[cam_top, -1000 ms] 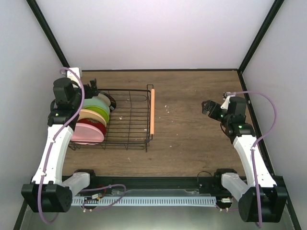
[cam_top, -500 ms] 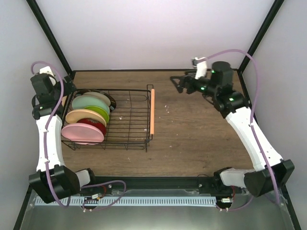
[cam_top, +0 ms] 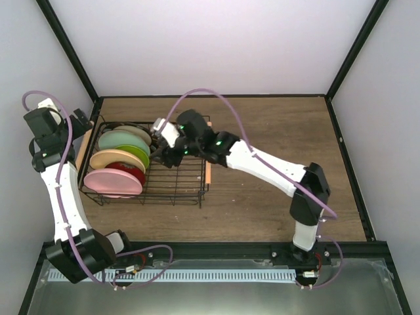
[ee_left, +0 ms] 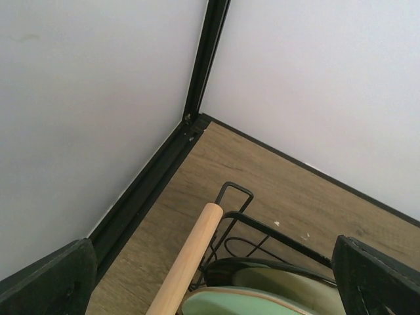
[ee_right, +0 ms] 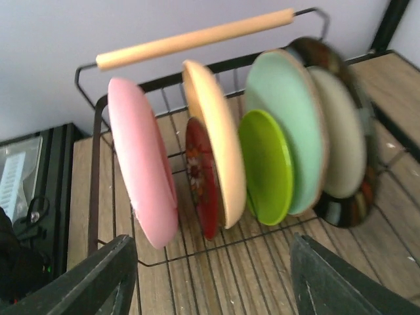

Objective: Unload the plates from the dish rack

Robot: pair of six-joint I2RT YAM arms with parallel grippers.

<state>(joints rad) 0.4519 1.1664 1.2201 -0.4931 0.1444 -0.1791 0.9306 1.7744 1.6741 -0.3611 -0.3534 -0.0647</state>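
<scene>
Found the dish rack (cam_top: 184,172) sitting on the left half of the wooden counter (cam_top: 275,197), close to the left edge, with a wooden rod handle (cam_top: 207,176) along its right side and a second handle (cam_top: 83,149) along its left. Counted seven plates (cam_top: 121,161) standing on edge in the rack's left part, ranged in a row from near to far. Met first, closest to the near edge, the pink plate (cam_top: 111,182); next the dark red patterned plate (cam_top: 133,172), smaller and tucked low behind it; then the yellow-orange plate (cam_top: 111,159), the lime green plate (cam_top: 142,155), the pale mint plate (cam_top: 120,140), the beige plate, and last, toward the far edge, the dark plate (cam_top: 140,132). Judged all seven seated in the rack, none in either gripper. Saw the right gripper (cam_top: 167,157) hanging over the rack's bare wire floor, just right of the plates and turned toward them. Noted in the right wrist view its fingers (ee_right: 88,282) spread wide, gripping nothing, touching no plate. Placed the left gripper (cam_top: 82,121) farther back, raised by the left edge beside the rack's far left corner, apart from the plates. Noted in the left wrist view its fingers (ee_left: 46,282) likewise wide apart and empty, with the end of the left handle and the tops of the pale mint, beige and dark plates below them.
</scene>
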